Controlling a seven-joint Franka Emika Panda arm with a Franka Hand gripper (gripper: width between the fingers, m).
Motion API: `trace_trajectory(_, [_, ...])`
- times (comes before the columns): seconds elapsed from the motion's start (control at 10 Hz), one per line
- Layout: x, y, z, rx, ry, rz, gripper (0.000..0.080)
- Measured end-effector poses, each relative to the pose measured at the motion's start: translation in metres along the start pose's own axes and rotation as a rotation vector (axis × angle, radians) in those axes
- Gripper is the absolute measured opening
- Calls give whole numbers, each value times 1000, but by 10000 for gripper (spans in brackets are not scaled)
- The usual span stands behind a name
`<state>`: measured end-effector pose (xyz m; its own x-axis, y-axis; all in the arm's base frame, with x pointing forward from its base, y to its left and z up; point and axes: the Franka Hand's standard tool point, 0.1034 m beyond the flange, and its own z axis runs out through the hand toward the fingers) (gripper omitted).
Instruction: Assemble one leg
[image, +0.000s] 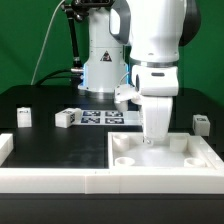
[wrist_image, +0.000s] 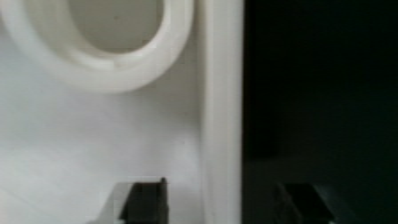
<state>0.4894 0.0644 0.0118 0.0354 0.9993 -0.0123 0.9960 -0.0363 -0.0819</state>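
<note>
Pincer: my pincer (image: 152, 135) points straight down over the panel's far edge, between the left and right sockets. In the wrist view my two dark fingers (wrist_image: 143, 203) stand spread, the panel's edge runs between them, and I pinch nothing.
Panel: the large flat white square panel (image: 165, 152) with round corner sockets lies on the black tabletop (image: 60, 145). One round socket (wrist_image: 98, 40) shows close under my wrist.
Nearest leg: the small white plastic block-like leg (image: 67, 117) with black-and-white tag marks sits on the tabletop just beside the marker board (image: 105, 117), on the exterior view's left of it, apart from me.
Second leg (image: 24, 117): farther toward the exterior view's left.
Third leg (image: 201, 123): behind the panel, at the exterior view's right.
Rail: a white rail (image: 50, 180) runs along the near side.
</note>
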Motion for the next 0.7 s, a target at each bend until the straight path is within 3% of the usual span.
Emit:
trace_trajectory(0.2, [0,0,0,0,0,0,604])
trace_trajectory(0.3, [0,0,0,0,0,0,637])
trace_trajectory(0.7, [0,0,0,0,0,1,649])
